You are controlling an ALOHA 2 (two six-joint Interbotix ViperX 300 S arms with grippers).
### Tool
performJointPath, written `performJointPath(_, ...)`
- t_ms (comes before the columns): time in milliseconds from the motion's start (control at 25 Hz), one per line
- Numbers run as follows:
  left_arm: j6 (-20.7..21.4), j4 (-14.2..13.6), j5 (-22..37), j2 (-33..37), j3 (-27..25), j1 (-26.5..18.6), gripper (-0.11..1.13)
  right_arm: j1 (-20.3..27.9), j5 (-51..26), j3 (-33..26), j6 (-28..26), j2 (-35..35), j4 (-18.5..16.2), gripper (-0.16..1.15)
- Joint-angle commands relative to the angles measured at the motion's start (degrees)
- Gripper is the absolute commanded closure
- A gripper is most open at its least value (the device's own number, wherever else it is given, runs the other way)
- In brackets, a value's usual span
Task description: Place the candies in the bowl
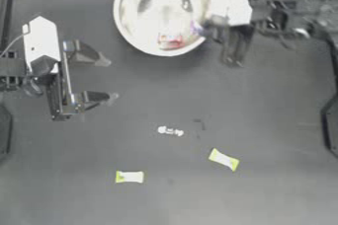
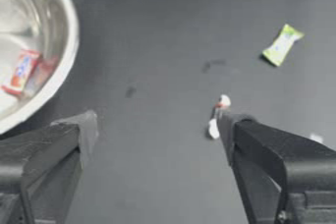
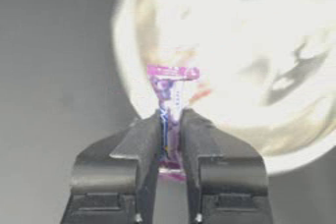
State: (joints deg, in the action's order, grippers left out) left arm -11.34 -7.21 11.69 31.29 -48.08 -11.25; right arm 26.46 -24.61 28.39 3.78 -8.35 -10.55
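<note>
Right wrist view: purple-white candy [image 3: 169, 101] (pinched) in right hand [image 3: 169, 122].

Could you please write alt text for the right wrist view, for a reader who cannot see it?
The right tool is shut on the purple-white candy, holding it upright over the rim of the shiny silver bowl. The candy's twisted end sticks up above the dark jaws, with the bowl's bright reflective inside behind it and the dark table beside it.
</note>
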Motion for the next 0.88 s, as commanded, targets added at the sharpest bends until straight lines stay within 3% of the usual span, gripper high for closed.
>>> performJointPath(40, 0.00, 0.09, -0.53, 0.79, 0.53, -0.09, -0.01, 1.85, 1.41, -5.01, -0.09, 4.48, -0.44, 0.46)
performJointPath(440, 0.00, 0.09, -0.62, 0.62, 0.35, 0.00, -0.01, 5.80, 1.67, -13.80, -2.20, 16.35, -0.09, 0.42)
performJointPath(560, 0.00, 0.09, -0.62, 0.53, 0.18, 0.00, -0.01, 6.77, 1.32, -15.29, -4.13, 17.93, 0.35, 0.26)
performJointPath(640, 0.00, 0.09, -0.97, 0.44, 0.18, 0.00, -0.01, 7.47, 1.58, -15.64, -5.45, 18.46, 0.35, 0.04)
performJointPath(720, 0.00, 0.09, -1.23, 0.18, 0.09, 0.00, -0.01, 7.56, 1.76, -16.00, -6.06, 18.54, 0.35, -0.09)
performJointPath(880, 0.00, 0.09, -1.32, -0.97, 0.09, 0.00, -0.01, 7.65, 2.90, -16.17, -6.24, 18.46, 0.35, -0.02)
